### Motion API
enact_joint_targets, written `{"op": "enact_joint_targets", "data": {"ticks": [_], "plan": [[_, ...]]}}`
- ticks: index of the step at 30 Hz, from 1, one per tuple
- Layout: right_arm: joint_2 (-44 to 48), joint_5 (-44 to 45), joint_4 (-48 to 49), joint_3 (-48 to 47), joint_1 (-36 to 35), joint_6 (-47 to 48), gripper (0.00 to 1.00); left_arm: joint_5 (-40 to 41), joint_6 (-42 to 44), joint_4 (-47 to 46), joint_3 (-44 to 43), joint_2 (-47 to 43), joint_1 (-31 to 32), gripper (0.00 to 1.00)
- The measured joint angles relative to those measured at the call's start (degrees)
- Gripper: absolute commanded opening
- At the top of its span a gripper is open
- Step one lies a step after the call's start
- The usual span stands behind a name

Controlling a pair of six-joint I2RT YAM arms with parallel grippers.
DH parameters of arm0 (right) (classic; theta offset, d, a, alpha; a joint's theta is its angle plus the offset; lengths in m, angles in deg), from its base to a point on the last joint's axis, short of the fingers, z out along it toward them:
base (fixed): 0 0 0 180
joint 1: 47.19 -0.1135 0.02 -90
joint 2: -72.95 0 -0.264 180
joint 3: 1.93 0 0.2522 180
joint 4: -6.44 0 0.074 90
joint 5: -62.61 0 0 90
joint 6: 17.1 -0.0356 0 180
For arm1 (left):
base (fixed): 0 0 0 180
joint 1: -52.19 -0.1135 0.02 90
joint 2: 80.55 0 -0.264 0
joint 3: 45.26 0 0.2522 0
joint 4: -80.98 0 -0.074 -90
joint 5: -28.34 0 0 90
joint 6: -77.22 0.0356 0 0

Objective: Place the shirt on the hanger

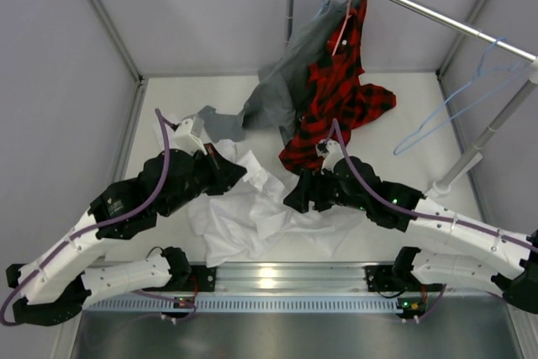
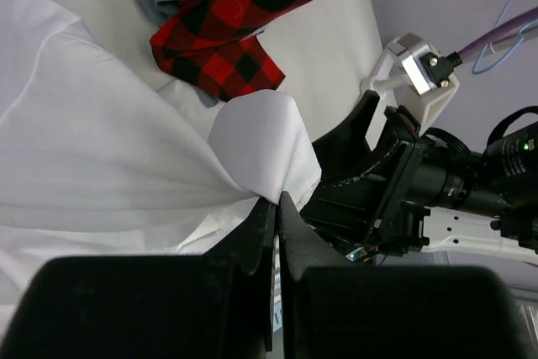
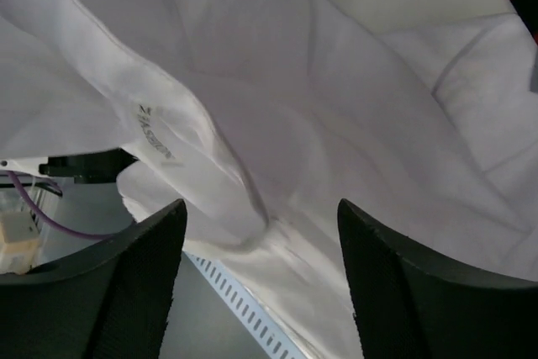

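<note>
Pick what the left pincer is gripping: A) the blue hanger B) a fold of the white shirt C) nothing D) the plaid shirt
B: in the left wrist view the left pincer is closed on a raised fold of the white shirt, while the plaid shirt lies beyond it, untouched.

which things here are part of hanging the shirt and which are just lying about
For the job: white shirt, pinched by the shut left gripper; open right gripper over it; empty light-blue hanger on the rail.
Just there: red-and-black plaid shirt, grey garment, pink hanger.
</note>
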Motion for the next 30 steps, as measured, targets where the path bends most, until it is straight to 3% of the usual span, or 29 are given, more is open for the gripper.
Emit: {"op": "enact_joint_targets", "data": {"ticks": [2, 6, 7, 8, 9, 13, 15, 17, 22, 25, 27, 28, 29, 30], "plan": [[-2.62, -1.62, 3.02, 0.0, 0.11, 0.37, 0.57, -0.7, -0.44, -1.33, 2.47, -1.14, 0.0, 0.0], [-6.73, -5.11, 8.79, 0.09, 0.17, -0.11, 0.48, -1.53, -0.94, -2.01, 3.54, -1.44, 0.0, 0.0], [-7.45, -5.97, 10.1, 0.09, 0.17, -0.26, 0.34, -1.55, -0.94, -2.34, 3.54, -1.53, 0.0, 0.0], [-7.93, -6.45, 10.97, 0.09, 0.17, 0.0, 0.28, -1.51, -0.96, -2.73, 3.54, -1.7, 0.0, 0.0], [-8.33, -7.06, 11.74, 0.09, 0.17, -0.26, 0.27, -1.49, -0.96, -3.06, 3.54, -1.95, 0.0, 0.0], [-8.57, -8.13, 12.94, 0.09, 0.17, -0.61, 0.4, -0.87, -0.94, -3.63, 3.54, -2.69, 0.0, 0.0], [-8.63, -8.5, 12.98, 0.09, 0.17, 0.07, 0.28, -0.31, -0.92, -3.65, 3.54, -2.69, 0.0, 0.0], [-8.76, -8.83, 13.0, 0.11, 0.17, 0.61, 0.02, 0.22, -0.87, -3.65, 3.54, -2.64, 0.0, 0.0], [-8.72, -6.36, 11.72, -0.07, 0.2, 2.4, 0.0, 1.16, 0.39, -3.61, 3.52, -2.36, 0.0, 0.0], [-8.57, -0.81, 2.75, -4.83, 0.55, 4.9, 0.0, 1.53, 2.45, -4.0, 4.11, -2.27, 0.0, 0.11], [-8.57, 4.0, -5.55, -11.69, 1.36, 6.43, 0.0, 1.29, 4.24, -6.43, 7.82, -3.98, 0.0, 0.29], [-8.55, 5.9, -8.2, -14.71, 1.88, 6.95, 0.0, 0.55, 5.2, -7.8, 10.58, -5.22, 0.0, 0.44], [-8.48, 8.35, -12.15, -19.12, 2.56, 7.58, 0.0, -0.15, 5.84, -9.01, 13.14, -6.38, -0.02, 0.73], [-8.31, 10.14, -14.64, -22.34, 3.23, 8.15, 0.0, -1.2, 6.97, -9.6, 16.0, -7.56, -0.02, 0.83]]}}
